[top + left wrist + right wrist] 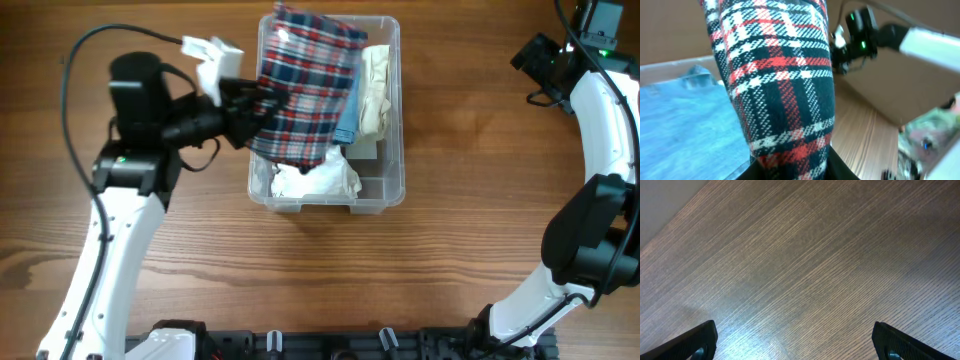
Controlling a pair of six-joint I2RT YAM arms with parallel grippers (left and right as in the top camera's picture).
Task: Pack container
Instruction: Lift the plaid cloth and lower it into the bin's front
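The clear container (392,190) stands at the table's back centre. In it lie a white cloth (318,181), a cream cloth (374,88) and a blue denim piece (346,118). A red, white and black plaid cloth (305,90) is held up above the container's left half. My left gripper (262,105) is shut on the plaid cloth's left edge above the container's left rim. In the left wrist view the plaid cloth (780,85) rises from between the jaws, with the denim (685,125) to its left. My right gripper (795,342) is open over bare wood, its fingertips (700,340) far apart.
The right arm (600,120) stands at the table's far right edge, well away from the container. Wooden tabletop (480,130) surrounds the container. A white connector (212,58) sits on the left wrist. The left arm's base (230,343) runs along the front left.
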